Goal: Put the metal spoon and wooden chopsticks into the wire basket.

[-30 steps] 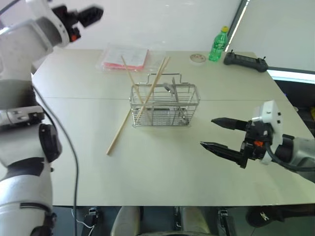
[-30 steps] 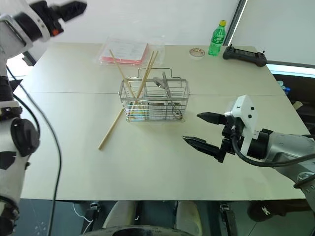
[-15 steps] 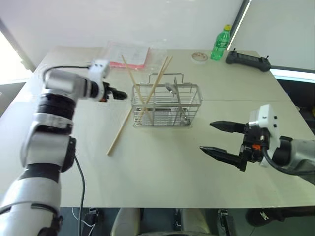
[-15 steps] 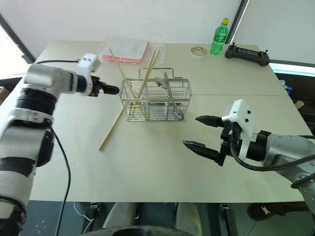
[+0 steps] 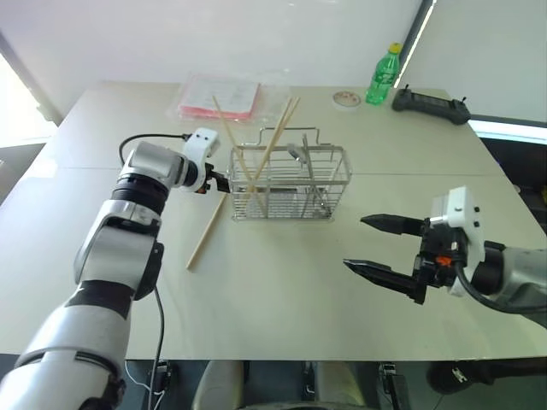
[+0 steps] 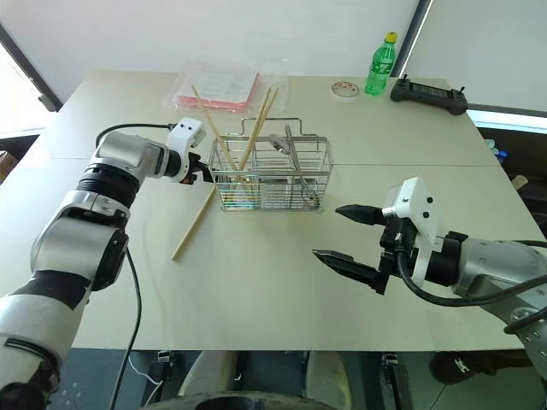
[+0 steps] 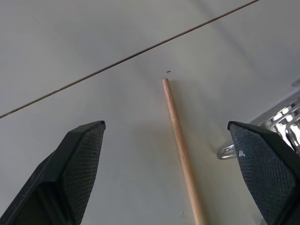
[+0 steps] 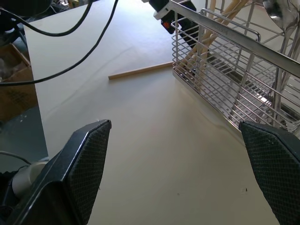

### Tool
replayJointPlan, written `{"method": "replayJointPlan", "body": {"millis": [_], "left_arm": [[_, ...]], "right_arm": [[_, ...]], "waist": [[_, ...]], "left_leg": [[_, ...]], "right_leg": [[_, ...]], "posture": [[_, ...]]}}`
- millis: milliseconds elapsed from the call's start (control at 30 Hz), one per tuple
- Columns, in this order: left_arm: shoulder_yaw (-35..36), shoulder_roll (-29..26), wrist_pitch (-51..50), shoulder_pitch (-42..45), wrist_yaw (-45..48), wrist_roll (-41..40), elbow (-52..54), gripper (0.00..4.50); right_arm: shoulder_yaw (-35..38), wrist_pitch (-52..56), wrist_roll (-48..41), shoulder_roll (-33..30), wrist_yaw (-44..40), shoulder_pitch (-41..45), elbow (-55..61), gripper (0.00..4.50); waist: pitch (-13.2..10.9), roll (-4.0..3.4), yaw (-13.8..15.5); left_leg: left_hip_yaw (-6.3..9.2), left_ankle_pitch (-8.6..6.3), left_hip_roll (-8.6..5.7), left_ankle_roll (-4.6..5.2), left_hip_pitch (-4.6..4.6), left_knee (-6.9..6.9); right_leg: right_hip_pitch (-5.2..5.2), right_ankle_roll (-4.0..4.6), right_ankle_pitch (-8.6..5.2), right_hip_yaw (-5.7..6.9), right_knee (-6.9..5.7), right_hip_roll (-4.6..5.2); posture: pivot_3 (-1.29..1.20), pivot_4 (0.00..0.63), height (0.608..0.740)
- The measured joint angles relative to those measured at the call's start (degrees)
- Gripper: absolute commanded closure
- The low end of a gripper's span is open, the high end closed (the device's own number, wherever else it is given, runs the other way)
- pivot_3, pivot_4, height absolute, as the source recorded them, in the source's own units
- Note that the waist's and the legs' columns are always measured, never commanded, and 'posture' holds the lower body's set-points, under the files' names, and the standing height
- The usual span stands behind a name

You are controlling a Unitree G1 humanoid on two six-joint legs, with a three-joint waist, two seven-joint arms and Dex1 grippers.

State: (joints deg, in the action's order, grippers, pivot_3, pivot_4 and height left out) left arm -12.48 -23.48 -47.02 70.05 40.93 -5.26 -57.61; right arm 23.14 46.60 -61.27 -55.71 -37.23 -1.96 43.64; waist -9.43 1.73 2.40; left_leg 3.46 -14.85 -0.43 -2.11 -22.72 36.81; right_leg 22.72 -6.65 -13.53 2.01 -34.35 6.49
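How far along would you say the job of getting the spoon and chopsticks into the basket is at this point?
Mostly done: the metal spoon and three wooden chopsticks stand in the wire basket. In hand: nothing yet; the open left gripper sits by the last chopstick lying on the table beside the basket. Left: pick up that stick and drop it in. The right gripper hangs open, empty.

Loose chopstick (image 7: pixel 183 154), far end beyond the frame edge.
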Motion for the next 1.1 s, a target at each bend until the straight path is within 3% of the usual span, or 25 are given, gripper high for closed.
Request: {"method": "replayJointPlan", "body": {"millis": [367,500,633,700,967,1100], "left_arm": [[0.2,3.4,8.8,1.6,-0.6,6.2,-8.8,0.08],[1.1,3.4,9.9,1.6,-1.7,6.9,-10.0,1.38],[2.5,3.0,10.3,1.6,-2.0,7.3,-10.6,3.61],[3.1,2.7,10.2,1.6,-2.0,7.3,-10.8,4.42],[7.9,1.9,8.5,1.6,-4.8,6.0,-11.7,4.42],[11.2,-1.2,7.4,1.6,-7.4,5.1,-12.2,4.42]], "right_arm": [[0.0,0.0,-2.0,0.6,2.9,0.2,0.1,0.0],[0.1,0.0,-2.6,0.6,3.6,0.2,0.1,0.0],[0.1,0.0,-2.8,0.6,4.1,0.2,0.1,0.0],[0.1,0.0,-2.9,0.6,4.2,0.4,0.0,0.0],[0.1,0.0,-3.0,0.6,4.2,1.7,0.0,0.0],[0.1,0.0,-3.0,0.6,3.9,1.8,-0.2,0.0]], "waist": [[0.0,-0.03,0.0],[0.0,-0.05,-0.1],[0.0,-0.06,-0.1],[0.0,-0.06,-0.1],[0.0,-0.05,-0.4],[0.0,-0.03,-0.5]], "left_leg": [[0.01,-0.01,-0.03,0.0,0.19,0.1],[0.02,-0.01,0.0,0.0,0.24,0.12],[0.01,-0.01,0.0,0.01,0.22,0.12],[0.01,-0.02,-0.01,0.02,0.22,0.12],[0.01,-0.02,0.0,0.02,0.22,0.13],[0.01,-0.02,0.01,0.02,0.22,0.09]], "right_leg": [[-0.2,-0.07,0.04,0.03,-0.03,0.03],[-0.25,-0.08,0.04,0.03,-0.04,0.04],[-0.24,-0.09,0.04,0.04,-0.04,0.04],[-0.24,-0.1,0.05,0.04,-0.03,0.04],[-0.19,-0.11,0.06,0.04,-0.1,0.03],[-0.1,-0.14,0.06,0.04,-0.21,0.0]], "posture": [[0.0,0.15,0.69],[0.0,0.15,0.69],[0.0,0.15,0.69],[0.0,0.15,0.69],[0.0,0.15,0.69],[0.0,0.15,0.69]]}}
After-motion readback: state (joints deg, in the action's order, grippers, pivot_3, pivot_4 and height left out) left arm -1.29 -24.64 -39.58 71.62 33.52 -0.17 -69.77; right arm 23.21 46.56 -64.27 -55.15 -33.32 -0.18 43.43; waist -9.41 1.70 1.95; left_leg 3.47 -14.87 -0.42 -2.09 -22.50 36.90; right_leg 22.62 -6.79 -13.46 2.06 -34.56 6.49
